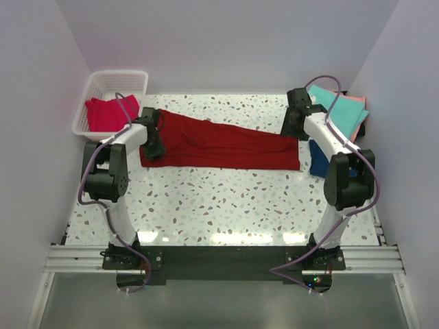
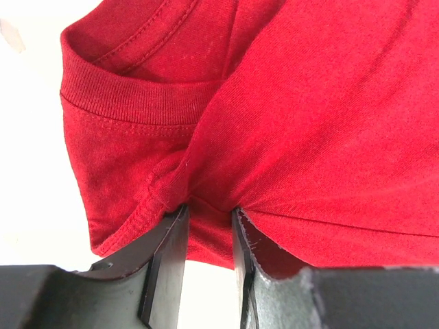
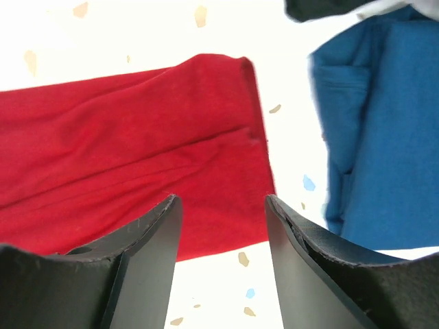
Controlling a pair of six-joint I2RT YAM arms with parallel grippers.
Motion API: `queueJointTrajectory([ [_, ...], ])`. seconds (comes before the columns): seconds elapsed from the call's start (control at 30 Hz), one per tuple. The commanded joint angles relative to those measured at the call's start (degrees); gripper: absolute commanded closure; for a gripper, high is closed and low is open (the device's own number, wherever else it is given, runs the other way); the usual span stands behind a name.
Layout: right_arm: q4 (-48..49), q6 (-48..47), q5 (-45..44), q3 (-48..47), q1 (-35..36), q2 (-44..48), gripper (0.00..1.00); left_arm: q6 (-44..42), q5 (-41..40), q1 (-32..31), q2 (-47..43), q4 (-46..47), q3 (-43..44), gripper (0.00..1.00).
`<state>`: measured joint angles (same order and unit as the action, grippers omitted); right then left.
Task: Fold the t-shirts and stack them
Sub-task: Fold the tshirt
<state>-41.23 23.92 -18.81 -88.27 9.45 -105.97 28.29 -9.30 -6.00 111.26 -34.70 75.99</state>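
The large dark red t-shirt [image 1: 226, 144] lies stretched left to right across the table. My left gripper [image 1: 152, 142] is at its left end. In the left wrist view the left gripper [image 2: 209, 214] is partly open on the dark red t-shirt [image 2: 309, 123] just below the ribbed collar. My right gripper [image 1: 293, 129] hovers over the shirt's right end. In the right wrist view the right gripper [image 3: 223, 202] is open and empty above the dark red t-shirt's edge [image 3: 137, 157]. A navy t-shirt [image 3: 384, 137] lies to the right of it.
A white lattice basket [image 1: 130, 80] at the back left holds the pinkish-red t-shirt [image 1: 110, 114]. At the back right a teal t-shirt [image 1: 339, 110] lies on a salmon pink one [image 1: 357, 101], with the navy t-shirt [image 1: 319, 163] in front. The speckled table [image 1: 226, 205] has walls on three sides.
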Motion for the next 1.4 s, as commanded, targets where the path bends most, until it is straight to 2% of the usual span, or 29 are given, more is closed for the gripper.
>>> queueJointTrajectory([
  [0.0,0.19,0.42,0.87,3.27,1.36,0.77,0.44,-1.93,0.86,1.08,-1.92,1.82,-1.72,0.63],
  [0.1,1.32,1.04,2.89,6.17,2.06,0.51,0.44,-2.19,1.91,0.99,-2.54,3.14,-2.33,0.59],
  [0.23,3.08,1.83,5.01,9.95,2.85,-0.72,0.44,-2.28,3.06,0.99,-5.18,5.51,-3.82,0.39],
  [0.3,4.48,1.83,5.18,11.36,3.11,-1.6,0.45,-2.28,2.97,0.99,-6.05,6.31,-4.26,0.38],
  [0.67,6.61,3.58,8.44,21.2,3.64,-3.72,0.47,-1.93,0.6,0.99,-8.25,7.45,-5.41,0.39],
  [0.87,1.95,5.51,7.56,26.65,5.84,-0.12,0.48,-1.31,-1.6,0.99,-10.36,8.33,-5.59,0.39],
  [1.1,-6.13,8.59,5.45,30.96,9.53,3.75,0.5,0.62,-4.14,0.99,-6.51,6.58,-5.5,0.39],
  [1.37,-12.73,12.81,-0.08,35.8,9.53,10.08,0.5,6.32,-15.74,1.17,-2.02,-5.72,-1.63,0.39],
])
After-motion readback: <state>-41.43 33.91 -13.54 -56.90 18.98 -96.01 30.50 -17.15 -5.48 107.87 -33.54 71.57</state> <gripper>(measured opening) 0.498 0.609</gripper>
